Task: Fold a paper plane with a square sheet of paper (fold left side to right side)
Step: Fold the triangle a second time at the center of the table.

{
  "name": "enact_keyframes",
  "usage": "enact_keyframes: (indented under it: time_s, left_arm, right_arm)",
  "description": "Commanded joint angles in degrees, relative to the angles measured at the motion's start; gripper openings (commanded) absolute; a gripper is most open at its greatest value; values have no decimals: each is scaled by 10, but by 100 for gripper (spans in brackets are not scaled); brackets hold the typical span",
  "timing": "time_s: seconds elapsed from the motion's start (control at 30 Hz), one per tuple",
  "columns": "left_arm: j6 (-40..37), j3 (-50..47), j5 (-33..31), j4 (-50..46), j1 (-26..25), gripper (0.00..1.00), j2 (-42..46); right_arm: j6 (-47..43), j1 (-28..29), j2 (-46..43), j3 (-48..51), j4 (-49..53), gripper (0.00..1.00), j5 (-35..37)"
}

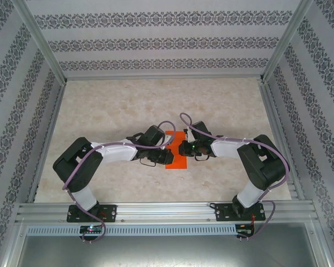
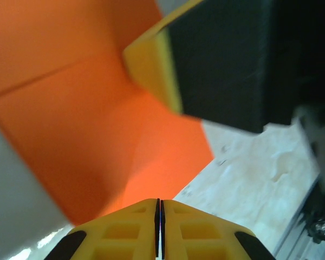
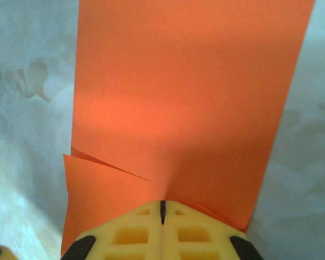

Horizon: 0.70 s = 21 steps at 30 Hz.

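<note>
**A:** Where's the square sheet of paper (image 1: 176, 160)?
**B:** Mid-desk (image 1: 128, 100), one flap raised. The left gripper (image 2: 160, 201) is at its 9 o'clock, jaws slightly open with paper at their tips; whether it's pinched, I can't tell. The right gripper (image 3: 162, 203) is at 3 o'clock, jaws clenched, tips on the sheet.
**A:** Advice?
**B:** Carry your flap toward 3 o'clock, match the edges, then crease.
**A:** Count?
**B:** One sheet, two grippers.

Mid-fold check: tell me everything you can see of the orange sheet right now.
The square sheet of paper is thin, plain bright orange, folded to a narrow strip on the marbled table between the pincers. A loose layer splays at one near corner. The right pincer is shut on its near edge, with wrinkles converging there; the slightly open left pincer meets its opposite side.
</note>
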<state>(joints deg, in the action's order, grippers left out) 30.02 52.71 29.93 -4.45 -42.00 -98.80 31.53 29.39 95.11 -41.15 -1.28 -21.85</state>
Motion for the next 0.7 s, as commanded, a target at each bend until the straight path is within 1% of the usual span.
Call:
enact_keyframes:
  time_s: [0.0, 0.2, 0.33, 0.67]
  left_arm:
    - [-21, 26, 12, -17, -6, 13, -33]
    - [-25, 47, 14, -9, -6, 12, -71]
    - [-25, 42, 9, -10, -6, 12, -81]
    - [-1, -39, -7, -7, -6, 12, -35]
  right_arm:
    - [-6, 0, 6, 3, 27, 0, 16]
    - [-6, 0, 6, 5, 28, 0, 15]
    - [-9, 0, 4, 6, 33, 0, 20]
    - [-16, -5, 11, 6, 44, 0, 28]
